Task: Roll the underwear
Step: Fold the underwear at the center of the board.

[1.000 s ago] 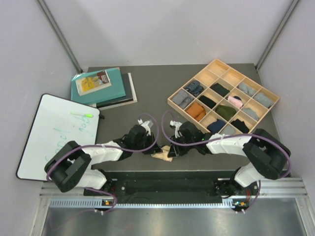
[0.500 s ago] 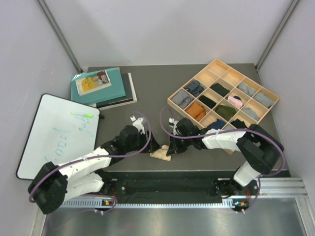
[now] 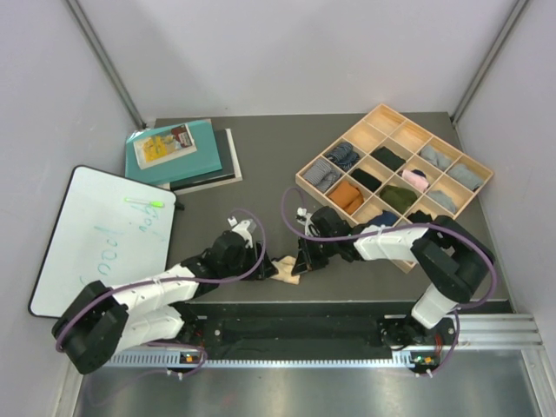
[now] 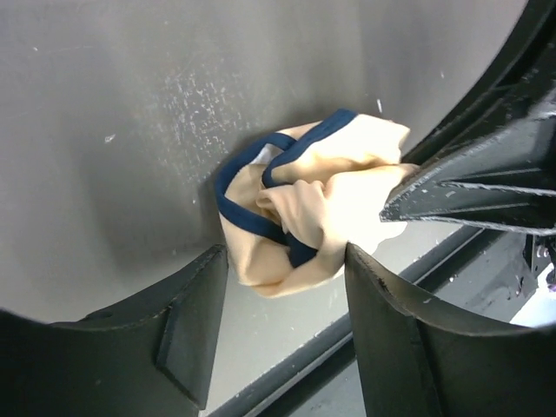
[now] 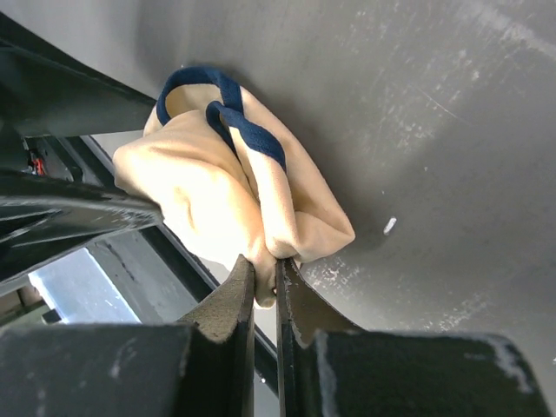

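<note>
The underwear (image 3: 285,268) in view is a small beige pair with dark navy edging, bunched up at the table's near edge between the two arms. In the right wrist view my right gripper (image 5: 265,269) is shut on a fold of the beige underwear (image 5: 230,187). The right gripper (image 3: 303,260) comes at it from the right in the top view. My left gripper (image 4: 285,261) is open, its fingers standing either side of the near end of the underwear (image 4: 313,204) without pinching it. From above, the left gripper (image 3: 266,264) sits just left of the cloth.
A wooden divided tray (image 3: 380,109) holding several rolled socks and cloths stands at the back right. A stack of books (image 3: 178,152) lies at the back left, and a whiteboard (image 3: 100,234) with a green marker (image 3: 143,202) on it lies left of the table. The table's front edge (image 3: 287,300) runs right by the cloth.
My left gripper has opened and let go of the underwear. My right gripper has closed on a fold of it. The left arm has shifted its pose.
</note>
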Tool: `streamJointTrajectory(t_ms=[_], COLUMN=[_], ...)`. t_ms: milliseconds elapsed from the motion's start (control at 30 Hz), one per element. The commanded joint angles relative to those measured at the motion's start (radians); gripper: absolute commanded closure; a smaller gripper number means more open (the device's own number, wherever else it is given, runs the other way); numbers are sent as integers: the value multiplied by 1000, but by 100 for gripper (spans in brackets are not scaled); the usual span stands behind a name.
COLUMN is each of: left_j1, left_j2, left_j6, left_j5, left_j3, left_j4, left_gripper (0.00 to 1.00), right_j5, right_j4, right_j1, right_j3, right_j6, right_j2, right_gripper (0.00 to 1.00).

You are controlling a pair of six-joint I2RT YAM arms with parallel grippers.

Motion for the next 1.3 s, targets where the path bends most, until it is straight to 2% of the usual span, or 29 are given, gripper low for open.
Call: streamJointTrajectory(t_ms=[0,100,300,367,400,433,500,600,700,900,1067,1267], left_j1=[-1,-1,-2,-2,-2,-2,-1,-1,1,2,4,2], left_j2=[39,79,92,93,96,99,116,142,164,202,227,236], left_j6=[-18,-30,-62,-62,-47,-38,-4,38,58,64,58,48], left_j5=[-17,-14,-30,-42,-43,-53,-53,-33,-5,42,61,65], left_j3=[-19,-31,-53,-48,-36,-25,17,65,97,145,168,180], left_j4=[108,168,268,263,240,219,135,52,13,-27,-30,-65], left_gripper=[41,48,88,100,100,100,100,100,100,100,100,100], right_j5=[104,96,88,93,102,114,151,157,164,136,50,71], right_j4=[-54,-52,-58,-73,-84,-119,-147,-170,-155,-51,6,26], right_j1=[9,9,7,7,9,7,-2,-43,-60,-62,-51,27], right_j3=[-24,-22,-19,-13,-10,0,8,10,14,36,56,65], right_j6=[-27,-28,-44,-48,-53,-65,-76,-100,-148,-264,-288,-343], right_j2=[78,84,86,80,68,57,17,-32,-54,-23,26,15], right_gripper=[100,100,100,92,85,68,50,36,28,25,25,25])
